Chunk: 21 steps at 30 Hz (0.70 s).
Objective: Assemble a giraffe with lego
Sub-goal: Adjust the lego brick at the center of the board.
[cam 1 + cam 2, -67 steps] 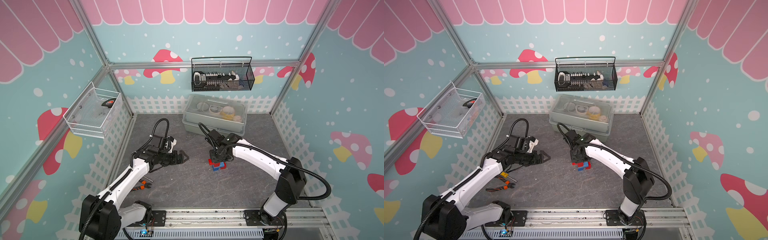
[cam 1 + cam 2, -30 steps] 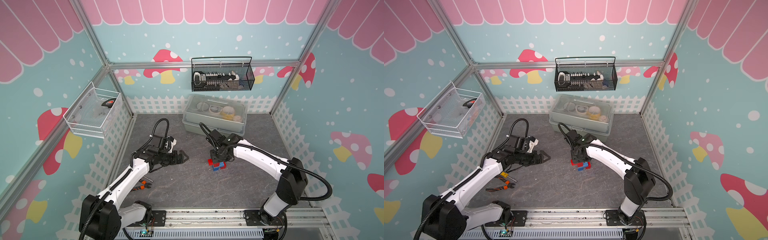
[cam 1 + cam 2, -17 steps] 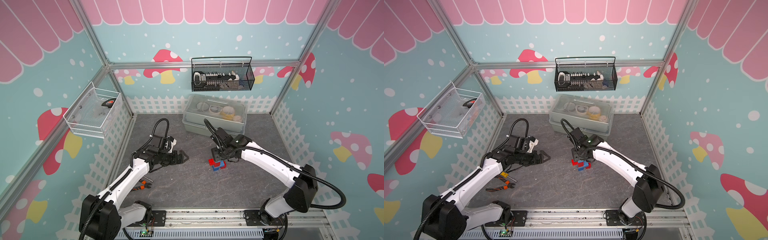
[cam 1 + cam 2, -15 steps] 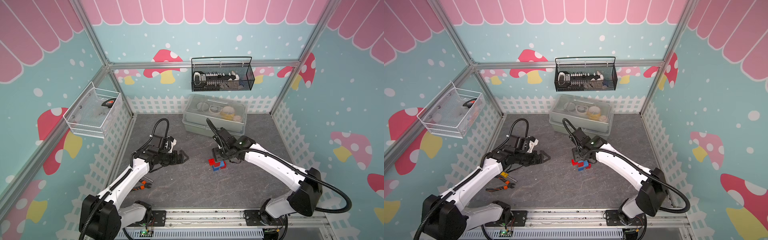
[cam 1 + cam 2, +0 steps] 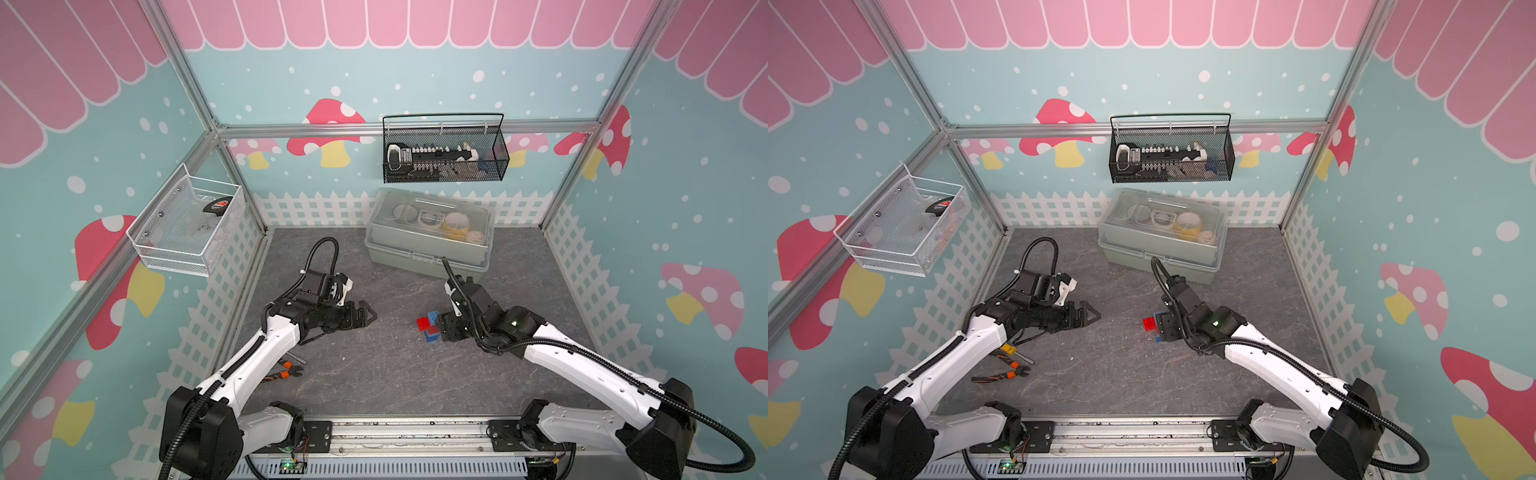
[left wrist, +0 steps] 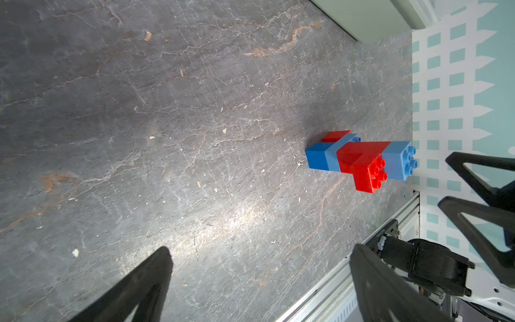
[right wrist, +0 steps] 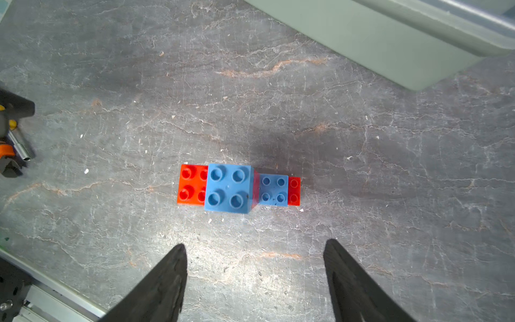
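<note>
The giraffe (image 5: 428, 328) is a small stepped stack of red and blue lego bricks, standing free on the grey table, and both top views show it (image 5: 1151, 324). From above, in the right wrist view, the giraffe (image 7: 234, 186) shows a big blue top brick with red bricks at either end. My right gripper (image 7: 255, 246) hangs open and empty just beside it, pointing down and touching nothing. My left gripper (image 5: 369, 313) is open and empty well to the giraffe's left, aimed toward it. In the left wrist view the giraffe (image 6: 359, 160) stands upright, away from the open fingers.
Orange-handled pliers (image 5: 286, 372) lie by the left arm near the front left. A grey lidded toolbox (image 5: 428, 237) stands at the back. A black wire basket (image 5: 444, 153) hangs on the back wall and a white mesh basket (image 5: 187, 224) on the left wall.
My right gripper has opened, let go of the giraffe and drawn back up and to the right. The giraffe stays standing in place. The left arm has not moved.
</note>
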Each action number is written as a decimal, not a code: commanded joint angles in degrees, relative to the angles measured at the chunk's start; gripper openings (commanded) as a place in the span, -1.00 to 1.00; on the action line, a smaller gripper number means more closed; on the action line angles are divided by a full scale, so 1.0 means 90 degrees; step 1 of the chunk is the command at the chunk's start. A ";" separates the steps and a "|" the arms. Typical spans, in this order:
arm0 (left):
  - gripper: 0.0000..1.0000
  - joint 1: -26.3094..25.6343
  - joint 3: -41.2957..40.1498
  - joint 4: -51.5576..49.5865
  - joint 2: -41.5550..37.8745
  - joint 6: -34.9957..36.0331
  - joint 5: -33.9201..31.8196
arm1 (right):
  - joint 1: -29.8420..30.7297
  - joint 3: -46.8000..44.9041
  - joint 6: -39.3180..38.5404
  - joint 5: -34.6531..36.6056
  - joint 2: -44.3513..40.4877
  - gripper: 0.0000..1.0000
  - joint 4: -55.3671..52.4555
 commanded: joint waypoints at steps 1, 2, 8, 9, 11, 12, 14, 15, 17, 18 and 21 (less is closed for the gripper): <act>0.98 -0.0032 0.0082 -0.0067 0.0025 0.0129 -0.0113 | 0.0244 -0.0567 -0.0091 0.0361 -0.0381 0.53 0.0833; 0.98 -0.0032 0.0080 -0.0079 0.0026 0.0140 -0.0128 | 0.0302 -0.0731 -0.0101 0.0458 -0.0475 0.53 0.0957; 0.98 -0.0035 0.0111 -0.0079 0.0043 0.0151 -0.0173 | 0.0701 -0.1746 -0.0092 0.1131 -0.0988 0.52 0.1744; 0.98 -0.0032 0.0121 -0.0080 0.0054 0.0159 -0.0176 | 0.0750 -0.1899 -0.0091 0.1247 -0.1040 0.52 0.1885; 0.99 -0.0035 0.0121 -0.0080 0.0071 0.0156 -0.0167 | 0.0821 -0.2126 -0.0134 0.1331 -0.1052 0.52 0.2141; 0.98 -0.0034 0.0121 -0.0079 0.0074 0.0158 -0.0173 | 0.0851 -0.2219 -0.0166 0.1369 -0.1025 0.52 0.2277; 0.99 -0.0031 0.0121 -0.0080 0.0074 0.0161 -0.0175 | 0.0945 -0.2378 -0.0213 0.1482 -0.0920 0.51 0.2502; 0.98 -0.0038 0.0128 -0.0082 0.0074 0.0161 -0.0181 | 0.0979 -0.2492 -0.0223 0.1569 -0.0859 0.50 0.2702; 0.98 -0.0039 0.0127 -0.0089 0.0074 0.0170 -0.0206 | 0.1040 -0.2702 -0.0251 0.1635 -0.0729 0.49 0.3098; 0.98 -0.0031 0.0126 -0.0087 0.0065 0.0164 -0.0214 | 0.1072 -0.2807 -0.0266 0.1695 -0.0666 0.48 0.3336; 0.98 -0.0032 0.0121 -0.0106 0.0054 0.0169 -0.0231 | 0.1165 -0.3015 -0.0383 0.1819 -0.0460 0.43 0.3924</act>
